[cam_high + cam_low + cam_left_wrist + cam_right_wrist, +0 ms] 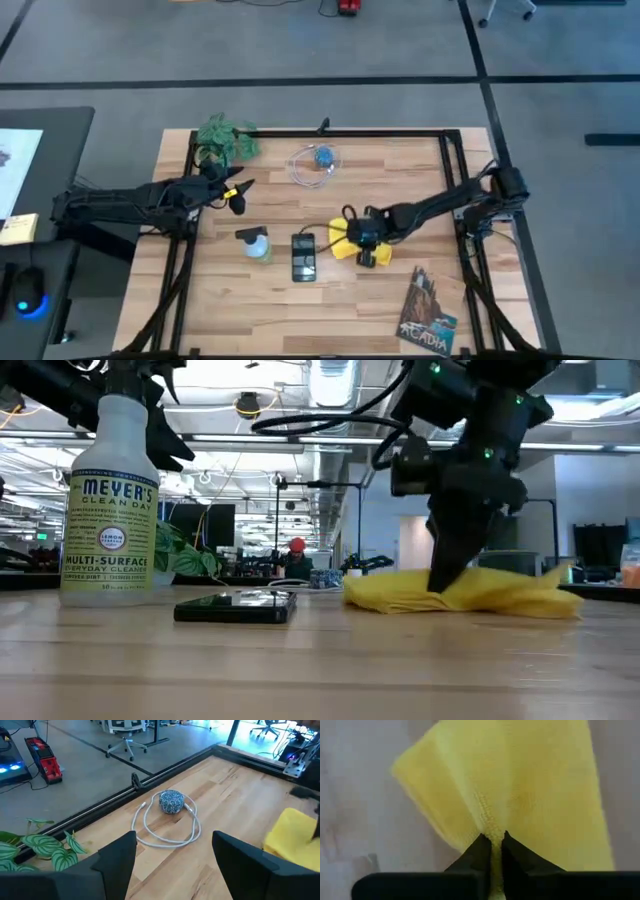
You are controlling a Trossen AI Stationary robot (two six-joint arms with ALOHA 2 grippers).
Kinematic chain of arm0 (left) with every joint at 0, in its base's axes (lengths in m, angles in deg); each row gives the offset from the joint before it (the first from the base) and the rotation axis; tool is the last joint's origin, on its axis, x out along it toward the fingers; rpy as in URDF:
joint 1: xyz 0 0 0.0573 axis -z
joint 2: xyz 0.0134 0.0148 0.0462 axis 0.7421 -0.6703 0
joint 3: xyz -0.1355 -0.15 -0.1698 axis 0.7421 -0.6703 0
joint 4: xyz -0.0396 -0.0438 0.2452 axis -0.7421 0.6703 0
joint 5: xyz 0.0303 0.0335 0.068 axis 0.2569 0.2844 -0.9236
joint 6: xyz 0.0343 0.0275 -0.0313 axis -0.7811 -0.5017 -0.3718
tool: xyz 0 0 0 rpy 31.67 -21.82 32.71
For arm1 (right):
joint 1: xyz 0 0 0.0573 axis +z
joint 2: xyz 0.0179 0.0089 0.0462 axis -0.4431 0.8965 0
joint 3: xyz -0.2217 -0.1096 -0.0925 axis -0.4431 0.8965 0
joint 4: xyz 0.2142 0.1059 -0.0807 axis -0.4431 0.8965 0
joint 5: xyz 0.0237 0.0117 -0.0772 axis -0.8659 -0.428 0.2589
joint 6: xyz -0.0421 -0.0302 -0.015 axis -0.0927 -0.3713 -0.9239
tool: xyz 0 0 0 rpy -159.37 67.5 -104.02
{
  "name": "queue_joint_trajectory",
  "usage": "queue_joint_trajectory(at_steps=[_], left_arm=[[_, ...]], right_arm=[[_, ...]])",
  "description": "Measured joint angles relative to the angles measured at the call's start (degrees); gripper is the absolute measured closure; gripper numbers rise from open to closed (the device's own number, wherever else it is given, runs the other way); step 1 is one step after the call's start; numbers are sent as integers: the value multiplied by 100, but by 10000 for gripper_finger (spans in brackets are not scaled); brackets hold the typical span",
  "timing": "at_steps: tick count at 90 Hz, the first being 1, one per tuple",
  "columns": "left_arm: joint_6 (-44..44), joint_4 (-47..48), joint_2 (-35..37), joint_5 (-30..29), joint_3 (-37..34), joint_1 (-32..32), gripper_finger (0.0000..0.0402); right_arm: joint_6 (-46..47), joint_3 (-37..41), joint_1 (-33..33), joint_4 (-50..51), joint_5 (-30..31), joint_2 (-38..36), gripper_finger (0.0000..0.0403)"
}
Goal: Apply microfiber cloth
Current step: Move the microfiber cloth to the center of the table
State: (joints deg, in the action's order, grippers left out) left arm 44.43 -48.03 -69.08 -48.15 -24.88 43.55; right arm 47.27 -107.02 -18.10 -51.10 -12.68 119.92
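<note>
The yellow microfiber cloth (343,245) lies bunched on the table, just right of the black smartphone (303,256), which lies flat. My right gripper (492,847) points down onto the cloth (500,592) and is shut on it. My left gripper (172,857) hovers open over the table's left part (236,196), above and behind the spray bottle (257,243), with nothing between its fingers. The cloth's left end also shows in the left wrist view (290,837). My right gripper pinches a raised fold of the cloth (491,827) between its two fingertips. The fingers come from above, pointing down (450,575). The cloth stays on the table, spread to both sides of the fingers, slack.
A Meyer's spray bottle (108,500) stands left of the phone (235,606). A white cable coiled around a blue ball (318,163) lies at the far middle, a green plant (225,135) at the far left. A dark booklet (428,312) lies near the right front.
</note>
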Motion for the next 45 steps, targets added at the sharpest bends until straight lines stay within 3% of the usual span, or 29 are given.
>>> queue_joint_trajectory(at_steps=[16,30,38,45], left_arm=[[171,161,-2,4,2,-1,160],[236,249,-2,4,2,0,160],[236,246,-2,4,2,0,160],[233,243,-2,4,2,0,160]], right_arm=[[-174,0,-205,-72,-782,-354,263],[-763,-2,-463,-125,-869,-917,167],[-1189,19,-579,-276,-804,-988,154],[-1399,184,-624,-686,-749,-851,173]])
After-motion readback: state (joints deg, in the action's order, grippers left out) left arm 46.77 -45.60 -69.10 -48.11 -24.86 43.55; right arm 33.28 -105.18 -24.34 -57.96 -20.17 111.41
